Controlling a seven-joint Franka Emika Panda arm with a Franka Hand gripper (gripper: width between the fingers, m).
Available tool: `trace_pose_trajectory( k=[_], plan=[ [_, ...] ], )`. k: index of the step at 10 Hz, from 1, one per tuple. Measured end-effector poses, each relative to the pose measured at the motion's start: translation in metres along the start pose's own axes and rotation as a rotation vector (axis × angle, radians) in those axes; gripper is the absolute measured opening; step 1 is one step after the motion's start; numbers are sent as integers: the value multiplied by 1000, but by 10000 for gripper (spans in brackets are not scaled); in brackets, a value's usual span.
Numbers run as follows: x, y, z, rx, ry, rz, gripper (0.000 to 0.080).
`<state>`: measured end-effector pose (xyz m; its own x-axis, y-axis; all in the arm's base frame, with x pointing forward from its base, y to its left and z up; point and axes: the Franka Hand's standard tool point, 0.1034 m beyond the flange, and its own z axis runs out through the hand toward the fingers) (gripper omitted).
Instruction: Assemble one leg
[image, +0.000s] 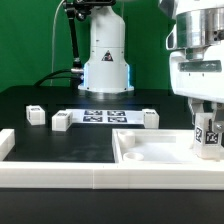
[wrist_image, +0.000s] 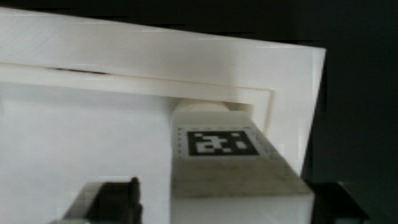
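Observation:
A stubby white leg (image: 207, 136) with a black-and-white tag stands upright in the corner of the large white panel with a raised rim (image: 150, 152), at the exterior view's right. My gripper (image: 207, 128) straddles it from above. In the wrist view the leg (wrist_image: 228, 150) lies between my gripper's (wrist_image: 224, 205) dark fingers (wrist_image: 121, 200). One finger is against the leg and a narrow gap shows at the other, so the jaws are slightly open around it. The leg's far end meets the panel's rim (wrist_image: 160, 80). Three more legs (image: 62, 121) lie loose on the table.
The marker board (image: 105, 116) lies in front of the robot base (image: 106, 62). Loose legs sit at the exterior view's left (image: 36, 114) and next to the board (image: 150, 118). A white wall (image: 70, 178) runs along the front and up the left side.

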<state>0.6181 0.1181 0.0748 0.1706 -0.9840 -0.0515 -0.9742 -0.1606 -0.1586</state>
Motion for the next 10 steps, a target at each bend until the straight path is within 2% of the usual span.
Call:
trace_pose_trajectory(
  k=[1, 2, 3, 7, 8, 10],
  plan=[
    [4, -1, 0, 7, 3, -111, 605],
    [5, 0, 1, 3, 2, -144, 605],
    [5, 0, 1, 0, 3, -213, 640],
    [3, -3, 1, -2, 2, -641, 649],
    [2, -2, 1, -15, 1, -752, 649],
    [2, -1, 3, -25, 5, -933, 649]
  ],
)
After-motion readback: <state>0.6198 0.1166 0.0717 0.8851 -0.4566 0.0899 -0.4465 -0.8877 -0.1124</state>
